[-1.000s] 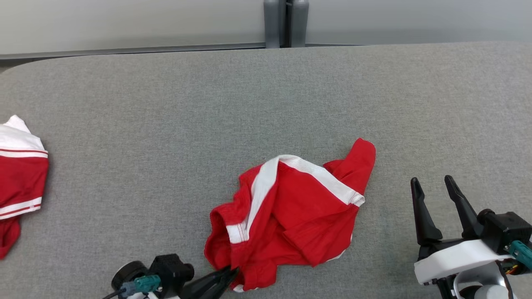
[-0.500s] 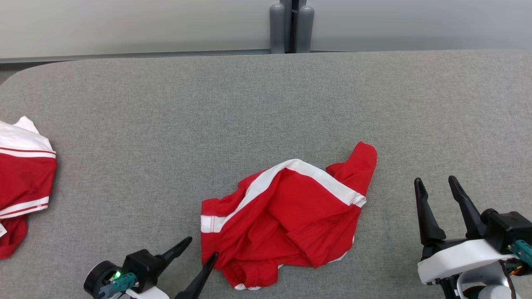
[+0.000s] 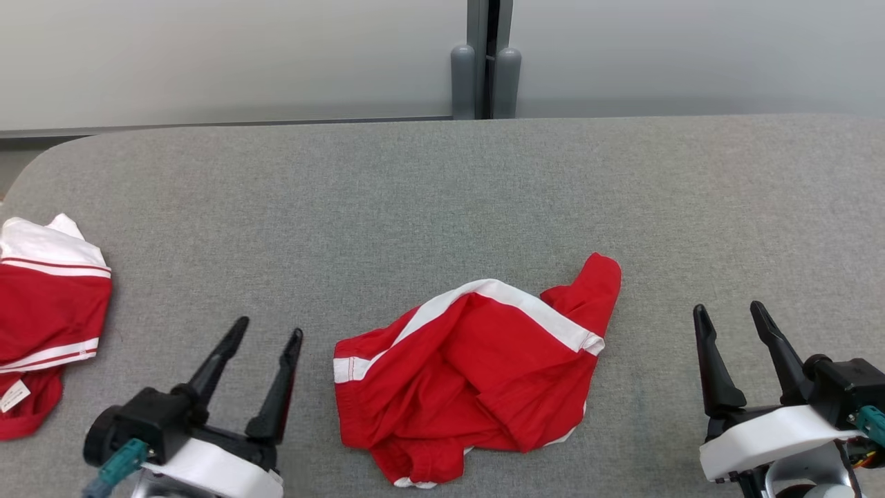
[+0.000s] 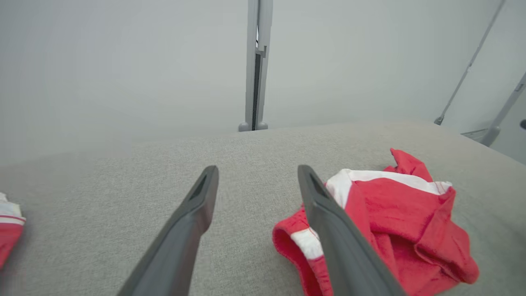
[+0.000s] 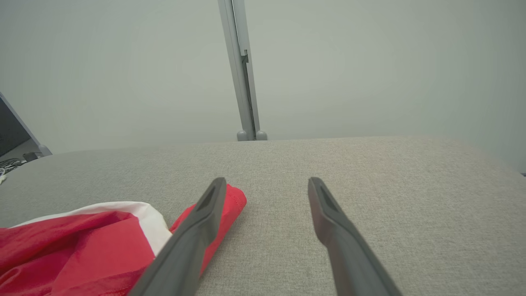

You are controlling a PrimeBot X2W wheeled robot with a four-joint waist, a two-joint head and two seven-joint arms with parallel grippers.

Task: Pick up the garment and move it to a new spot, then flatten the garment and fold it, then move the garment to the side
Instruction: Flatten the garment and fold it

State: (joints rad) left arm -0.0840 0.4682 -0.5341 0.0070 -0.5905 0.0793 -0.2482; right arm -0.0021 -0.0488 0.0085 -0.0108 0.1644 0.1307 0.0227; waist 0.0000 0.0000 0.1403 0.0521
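- Red garment (image 3: 477, 373) lies crumpled near the front edge of the grey surface (image 3: 415, 194), mid-width.
- Left gripper (image 3: 268, 328): fingers spread, empty, just beside the garment.
- Right gripper (image 3: 728, 308): spread, empty.

The crumpled red cloth garment (image 3: 477, 373) was bright red w/ a broad white band along one edge & a short white stripe at a hem. The second red-and-white garment (image 3: 48, 311) had white on top, thin red lines in the white parts & a small white label. The grey woven fabric table top (image 3: 415, 194) was plain mid-grey. The left gripper (image 3: 269, 326) & right gripper (image 3: 728, 307) had black fingers (image 3: 278, 387), white housings & teal connectors. The wall (image 3: 207, 55) was pale grey, the post (image 3: 463, 76) a darker grey.
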